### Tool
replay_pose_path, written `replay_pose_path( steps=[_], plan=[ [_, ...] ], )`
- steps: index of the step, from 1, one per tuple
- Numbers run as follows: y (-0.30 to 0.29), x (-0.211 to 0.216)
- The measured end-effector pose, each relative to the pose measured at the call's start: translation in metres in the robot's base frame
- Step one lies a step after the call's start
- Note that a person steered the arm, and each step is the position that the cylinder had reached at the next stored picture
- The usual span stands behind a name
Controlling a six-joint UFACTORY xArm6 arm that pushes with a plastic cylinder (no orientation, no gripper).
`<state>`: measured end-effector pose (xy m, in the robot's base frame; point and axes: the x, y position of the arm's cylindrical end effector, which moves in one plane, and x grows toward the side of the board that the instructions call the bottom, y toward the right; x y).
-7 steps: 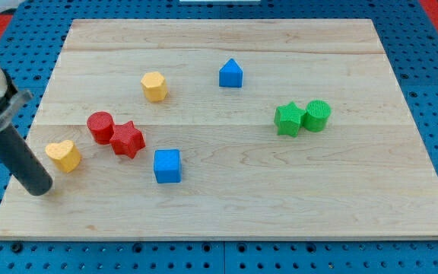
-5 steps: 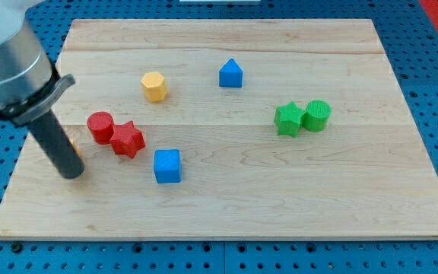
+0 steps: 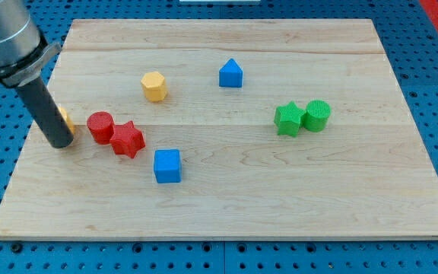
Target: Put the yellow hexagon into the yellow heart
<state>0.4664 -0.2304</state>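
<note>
Wooden board (image 3: 226, 205), no containers or legible writing on it. The yellow hexagon (image 3: 153, 86) sits left of centre toward the far side, well apart from the yellow heart (image 3: 65, 116), which shows only as a sliver behind the rod at the left edge. The tip (image 3: 59, 141), a plain rod with no jaws, touches the heart, just left of the red cylinder (image 3: 100, 126). Since the earlier frame, tip and heart have shifted farther away. Red star (image 3: 128, 139) touches the cylinder.

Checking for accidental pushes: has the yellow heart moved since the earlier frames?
Yes. The yellow heart, now mostly hidden behind my tip, has gone toward the view's top, from below the red cylinder to level with it.
</note>
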Motion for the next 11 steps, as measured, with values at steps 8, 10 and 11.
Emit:
replay_pose_path(
  steps=[8, 10, 11],
  plan=[
    [0.029, -0.099],
    [0.117, -0.055],
    [0.169, -0.055]
  ],
)
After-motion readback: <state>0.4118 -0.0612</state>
